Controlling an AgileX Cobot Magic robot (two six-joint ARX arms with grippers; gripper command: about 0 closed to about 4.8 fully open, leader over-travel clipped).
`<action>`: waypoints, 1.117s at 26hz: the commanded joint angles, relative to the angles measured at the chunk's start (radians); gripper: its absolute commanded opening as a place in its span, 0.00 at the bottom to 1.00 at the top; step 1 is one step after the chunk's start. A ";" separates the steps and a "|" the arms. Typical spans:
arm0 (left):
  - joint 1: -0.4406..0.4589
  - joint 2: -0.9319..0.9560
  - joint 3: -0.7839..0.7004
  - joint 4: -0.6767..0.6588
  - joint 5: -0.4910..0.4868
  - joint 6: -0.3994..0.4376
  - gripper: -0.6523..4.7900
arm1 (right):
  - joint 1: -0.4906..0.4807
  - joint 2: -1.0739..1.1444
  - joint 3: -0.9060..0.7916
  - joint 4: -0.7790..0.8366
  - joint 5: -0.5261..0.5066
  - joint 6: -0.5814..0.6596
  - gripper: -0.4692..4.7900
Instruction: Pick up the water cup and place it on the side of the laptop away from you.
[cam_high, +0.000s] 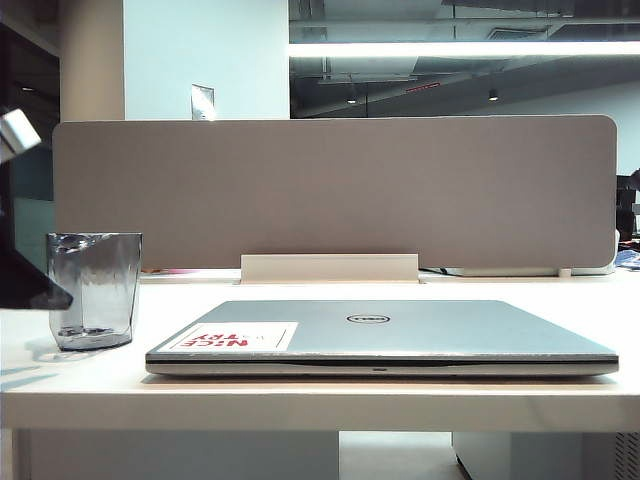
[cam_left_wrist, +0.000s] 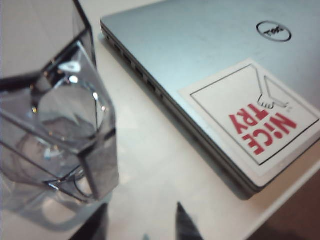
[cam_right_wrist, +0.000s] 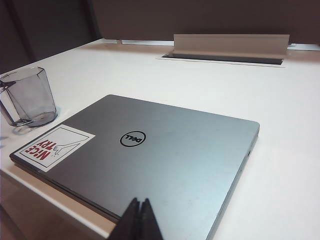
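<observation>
White desk (cam_high: 320, 400) fills the lower frame, front edge running across the bottom; open bright gap under it, pale panel at lower left, grey cabinet side at lower right. Grey fabric divider screen (cam_high: 335, 190) spans the middle, rounded top corners, sitting at the desk's far edge. White cable flap (cam_high: 329, 268) stands open at the divider's centre base, dark slot beneath it in the right wrist view. Above the divider: pale wall section (cam_high: 205, 60) upper left with a small paper notice (cam_high: 203, 102) on it; upper right is dark exposed ceiling with a long bright light strip (cam_high: 465, 48).
</observation>
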 joint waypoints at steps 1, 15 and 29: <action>0.003 0.029 0.014 0.015 0.006 0.058 0.42 | 0.001 -0.002 -0.003 0.009 -0.003 0.001 0.07; 0.009 0.051 0.027 0.068 -0.052 0.139 0.37 | 0.001 -0.002 -0.003 -0.024 -0.002 0.000 0.07; 0.008 0.174 0.095 0.126 0.011 0.138 0.33 | 0.001 -0.002 -0.003 -0.036 -0.003 0.000 0.07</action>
